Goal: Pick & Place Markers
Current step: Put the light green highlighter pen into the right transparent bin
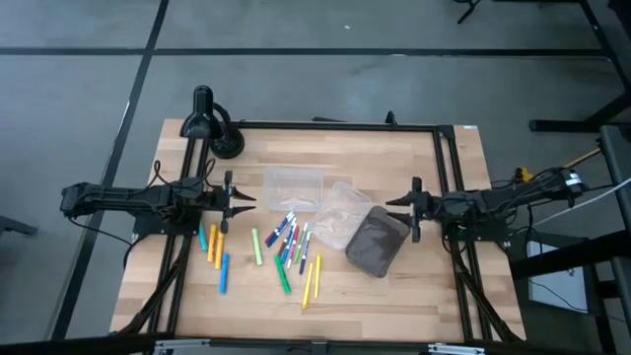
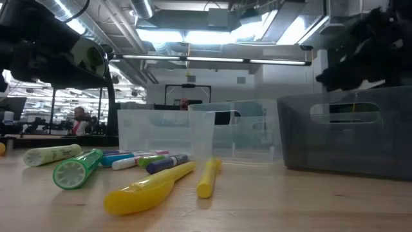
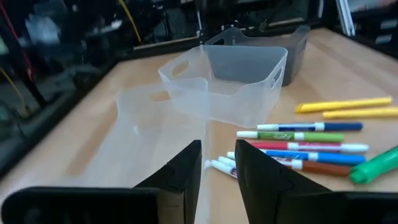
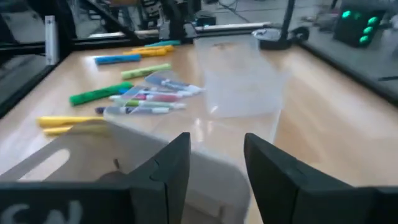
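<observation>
Nothing has been picked up yet, by the look of it: the markers (image 1: 281, 247) all lie loose on the counter (image 1: 394, 286), scattered in a band from near the left arm to the middle, and every container looks empty. The left hand (image 1: 245, 200) is raised at the left edge of the spread, its fingers parted with a narrow gap and nothing between them; in its wrist view a small cluster of thin markers lies just ahead of the fingertips. The right hand (image 1: 399, 210) is moving on the far side, just beside the dark grey bin (image 1: 376, 242), fingers spread and empty. The step in hand seems to be the approach for a first pick — the next move would call for the left hand to drop onto one marker, lined across its length, without catching its close neighbours in the cluster. Two clear trays (image 1: 296, 184) sit between the arms, one overlapping the other's edge, with the bin touching the nearer one — no marker shows inside any of the three.
</observation>
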Motion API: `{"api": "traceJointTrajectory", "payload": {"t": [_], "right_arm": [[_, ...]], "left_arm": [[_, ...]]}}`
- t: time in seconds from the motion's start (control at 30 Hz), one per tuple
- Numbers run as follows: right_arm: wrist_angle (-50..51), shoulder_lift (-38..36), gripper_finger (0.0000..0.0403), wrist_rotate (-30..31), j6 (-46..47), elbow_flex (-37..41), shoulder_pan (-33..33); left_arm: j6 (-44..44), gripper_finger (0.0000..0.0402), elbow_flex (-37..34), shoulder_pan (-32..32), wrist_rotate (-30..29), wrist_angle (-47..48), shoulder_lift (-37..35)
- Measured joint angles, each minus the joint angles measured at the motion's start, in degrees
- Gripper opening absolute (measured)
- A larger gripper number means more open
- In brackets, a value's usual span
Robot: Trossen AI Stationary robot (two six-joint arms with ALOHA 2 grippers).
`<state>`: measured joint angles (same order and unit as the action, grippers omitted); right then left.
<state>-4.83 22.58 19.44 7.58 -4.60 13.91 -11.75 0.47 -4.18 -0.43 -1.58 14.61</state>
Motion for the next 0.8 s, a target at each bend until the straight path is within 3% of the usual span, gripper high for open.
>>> {"api": "traceJointTrajectory", "payload": {"t": [0.13,0.37,0.53,0.8], "right_arm": [[-10.1,-0.4,0.0152,-6.3,-0.7,4.1,0.0],[-12.4,-3.1,0.0152,-15.8,-3.5,4.2,-0.3],[-7.8,-7.2,0.0152,-16.3,-5.0,4.2,-0.3],[2.7,-16.2,0.0152,-9.1,-6.0,4.1,-0.3]], "left_arm": [[-3.8,0.0093,0.0,0.0,0.0,0.0,0.0],[-2.5,0.0092,0.0,0.0,0.0,-0.4,0.0],[12.4,0.0092,0.0,0.0,2.3,-1.8,0.0],[38.3,0.0094,0.0,0.0,3.0,-5.0,0.0]]}}
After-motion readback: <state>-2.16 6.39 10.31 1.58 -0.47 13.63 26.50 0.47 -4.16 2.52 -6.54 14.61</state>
